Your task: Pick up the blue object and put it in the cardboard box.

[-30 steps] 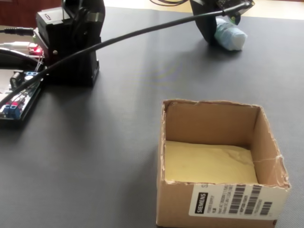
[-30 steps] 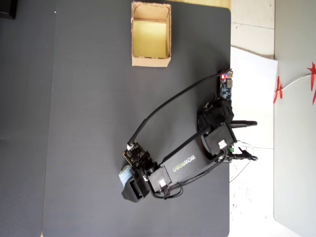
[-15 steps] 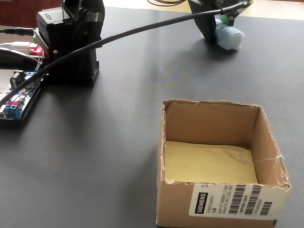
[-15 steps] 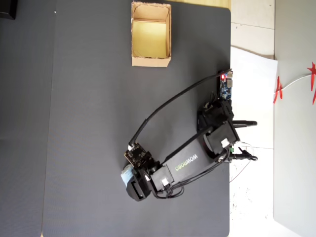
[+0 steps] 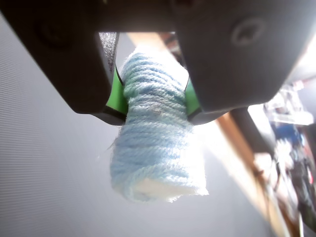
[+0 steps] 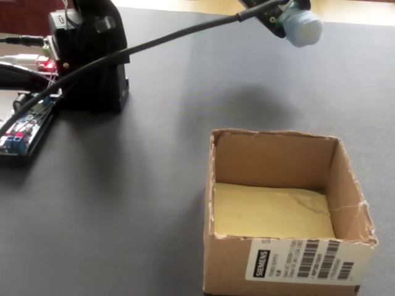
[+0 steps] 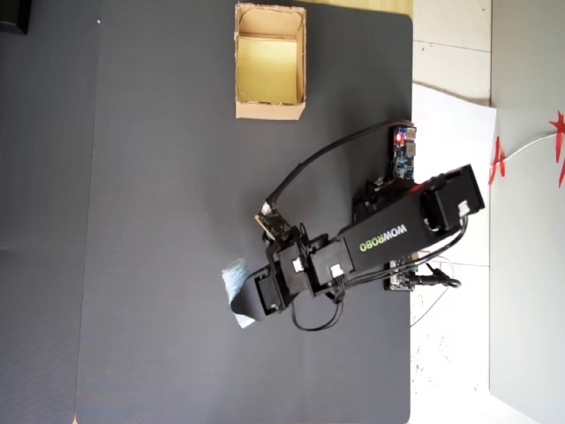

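My gripper (image 5: 153,96) is shut on the blue object (image 5: 158,148), a pale blue yarn-wound lump squeezed between the two green pads (image 5: 116,96); its lower end hangs free below the jaws. In the fixed view the blue object (image 6: 300,26) hangs in the air at the top right, above the dark mat, with the gripper (image 6: 289,13) partly cut off by the top edge. The cardboard box (image 6: 271,161) stands open and empty at the front right. From overhead, the blue object (image 7: 233,280) and gripper (image 7: 238,293) are well below the cardboard box (image 7: 269,109).
The black arm base (image 6: 92,55) stands at the back left, with circuit boards (image 6: 18,135) and wires beside it. A black cable (image 6: 173,43) spans from the base to the gripper. The mat's right edge (image 7: 411,265) borders white paper.
The gripper has risen off the mat with the blue object in it. The arm has lifted and swung a little toward the box side.
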Motion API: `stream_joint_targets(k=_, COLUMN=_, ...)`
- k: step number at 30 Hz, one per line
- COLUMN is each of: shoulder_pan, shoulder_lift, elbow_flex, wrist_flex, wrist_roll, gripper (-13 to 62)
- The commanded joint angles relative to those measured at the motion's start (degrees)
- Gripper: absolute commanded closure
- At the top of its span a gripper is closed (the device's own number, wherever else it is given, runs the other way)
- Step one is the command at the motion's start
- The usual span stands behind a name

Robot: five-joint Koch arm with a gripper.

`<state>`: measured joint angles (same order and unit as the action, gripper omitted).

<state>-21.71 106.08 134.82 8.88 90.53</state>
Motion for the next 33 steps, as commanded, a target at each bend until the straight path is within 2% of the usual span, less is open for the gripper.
stream_joint_targets(k=1, shoulder_pan=2.81, shoulder_lift=5.62, elbow_flex=-1.23, wrist_flex=-6.77, wrist_roll=0.18, gripper=49.8)
stream_joint_targets(k=12, shoulder_pan=20.74, shoulder_lift=18.63, elbow_flex=5.71, wrist_flex=-10.9, wrist_roll=-3.87, gripper=49.8)
stream_joint_targets(k=22, shoulder_pan=44.38, shoulder_lift=21.45, elbow_flex=4.31, wrist_flex=-11.43, wrist_roll=-11.95, gripper=49.7)
stream_joint_targets(k=24, shoulder_pan=50.36, shoulder_lift=17.75, elbow_flex=0.18, wrist_flex=-9.32, wrist_roll=-15.56, gripper=49.8)
stream_joint_targets(k=26, shoulder_pan=55.55, shoulder_lift=5.36, elbow_flex=-10.9, wrist_flex=-7.73, wrist_roll=-16.88, gripper=49.7)
stream_joint_targets(k=28, shoulder_pan=59.68, shoulder_lift=-0.97, elbow_flex=-14.94, wrist_flex=-6.5, wrist_roll=-18.81, gripper=49.7)
stream_joint_targets(k=33, shoulder_pan=64.16, shoulder_lift=-2.02, elbow_flex=-12.92, wrist_flex=-5.01, wrist_roll=-19.25, gripper=49.2)
